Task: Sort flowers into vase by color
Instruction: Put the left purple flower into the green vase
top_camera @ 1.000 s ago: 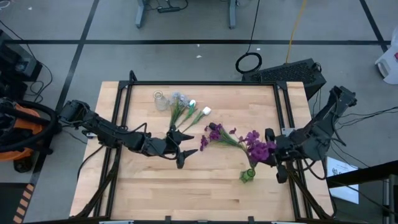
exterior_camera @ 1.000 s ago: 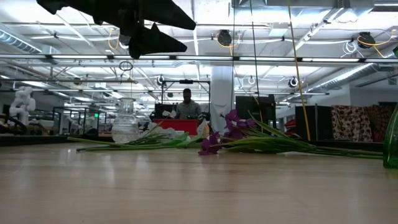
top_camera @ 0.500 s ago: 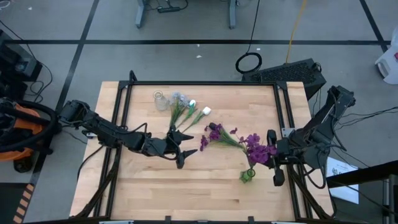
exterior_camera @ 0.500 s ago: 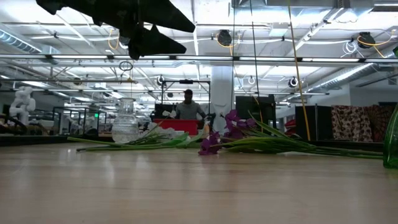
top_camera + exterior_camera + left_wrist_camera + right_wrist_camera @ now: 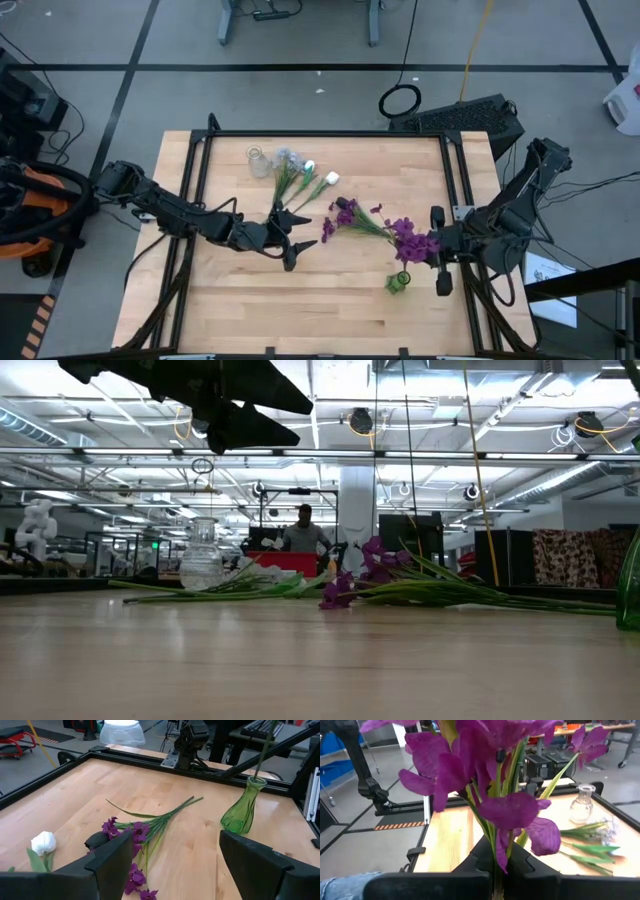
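My right gripper (image 5: 432, 247) is shut on a purple flower (image 5: 408, 238) over the green vase (image 5: 398, 283), near the table's right near corner. The left wrist view shows that flower's stalk (image 5: 264, 751) standing in the green vase (image 5: 243, 811). More purple flowers (image 5: 350, 217) lie flat on the table's middle. White buds and pale fluffy stems (image 5: 300, 175) lie beside a clear vase (image 5: 257, 161) near the far edge. My left gripper (image 5: 297, 240) hovers open above the table's middle, touching nothing. My right gripper pinches the purple flower's stalk (image 5: 496, 851) between its two fingers, just under the blossoms. The fingers come level from the table's right side and lie across the stalk. The flower stands upright, and its lower end (image 5: 257, 776) sits in the green vase's neck.
A black frame rail (image 5: 320, 134) runs around the tabletop. Bare wood (image 5: 300, 310) stretches along the near edge. In the low view a person (image 5: 304, 532) stands in the room behind the table, beyond the clear vase (image 5: 202, 557).
My right gripper has sunk and turned a little, carrying the purple flower closer over the green vase. It has stayed shut on the stalk.
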